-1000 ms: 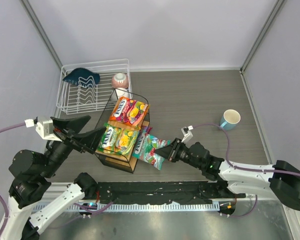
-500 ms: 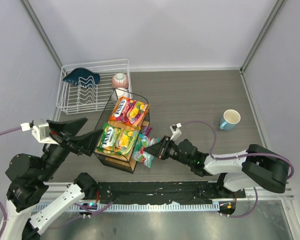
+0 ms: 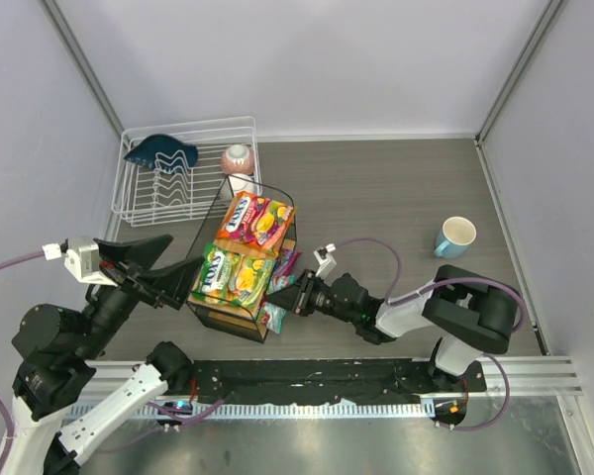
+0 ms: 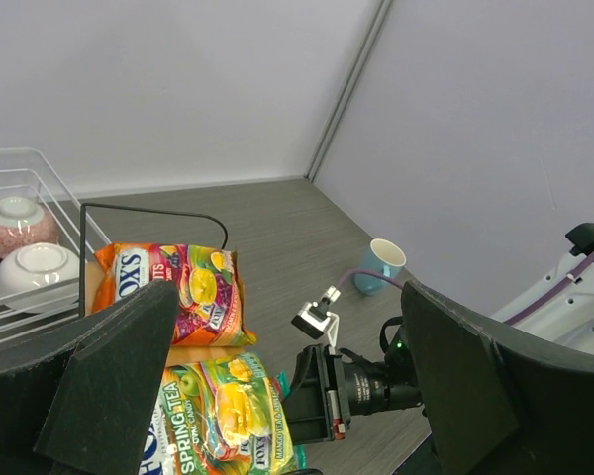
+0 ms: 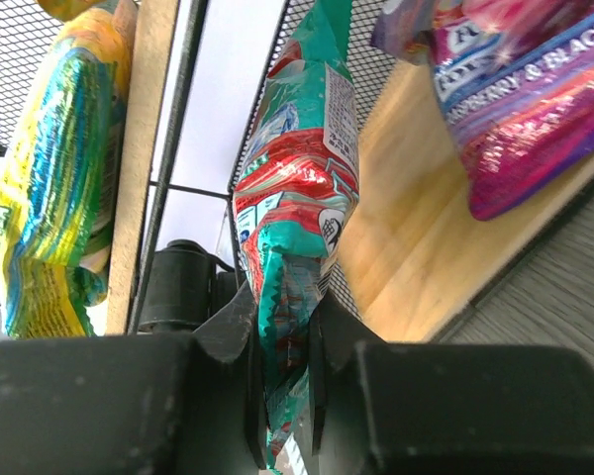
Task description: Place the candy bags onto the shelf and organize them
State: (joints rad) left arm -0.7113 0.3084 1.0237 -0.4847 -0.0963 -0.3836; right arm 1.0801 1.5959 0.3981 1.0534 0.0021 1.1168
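L gripper (image 3: 186, 249): jaws spread wide, nothing between, hanging just left of shelf (image 3: 210, 313) on desk (image 3: 376, 188). Top tier: yellow-green bag (image 3: 236, 274) at near end, orange-red bag (image 3: 254, 220) at far end, both flat, face up, long axes approx. across the board. Lower tier: purple bag (image 5: 525, 99) flat on board, one end poking out right side. Teal bag (image 5: 297, 228) held about flat, long axis in line w/ the jaws holding it, free end pointing left into lower tier betw. the boards, beside purple. R gripper (image 5: 282, 317): jaws pinched tight on teal bag's trailing end.
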